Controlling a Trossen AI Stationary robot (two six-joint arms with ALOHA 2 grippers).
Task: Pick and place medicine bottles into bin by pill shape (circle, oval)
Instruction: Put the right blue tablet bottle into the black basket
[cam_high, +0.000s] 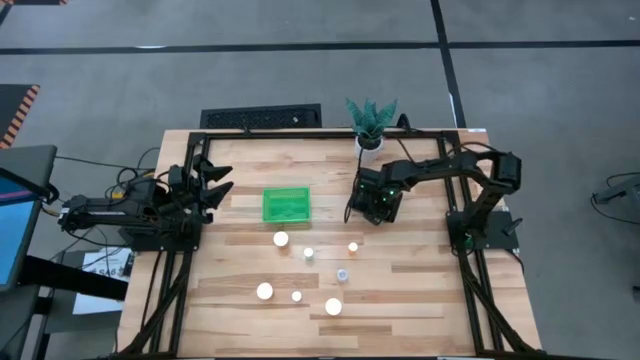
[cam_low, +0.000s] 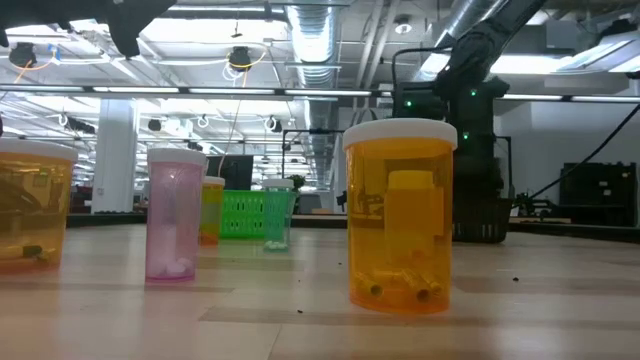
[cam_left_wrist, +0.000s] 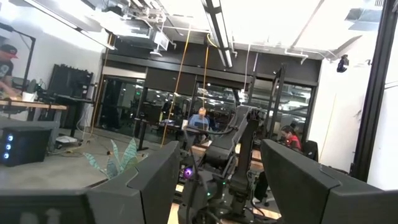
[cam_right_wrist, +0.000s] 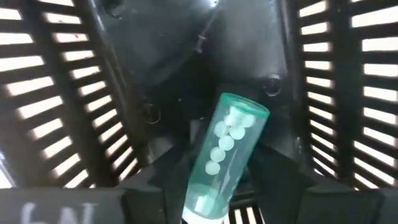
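My right gripper (cam_high: 381, 197) hangs inside the black bin (cam_right_wrist: 74, 112), fingers parted around a teal bottle (cam_right_wrist: 227, 155) of round white pills; whether they grip it, I cannot tell. My left gripper (cam_high: 212, 182) waits spread at the table's (cam_high: 420, 300) left edge. Other bottles (cam_high: 281, 239) stand below the green bin (cam_high: 286, 205).

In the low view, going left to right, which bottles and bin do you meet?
Amber bottle at the edge → pink bottle → green bin → small teal bottle → large amber bottle.
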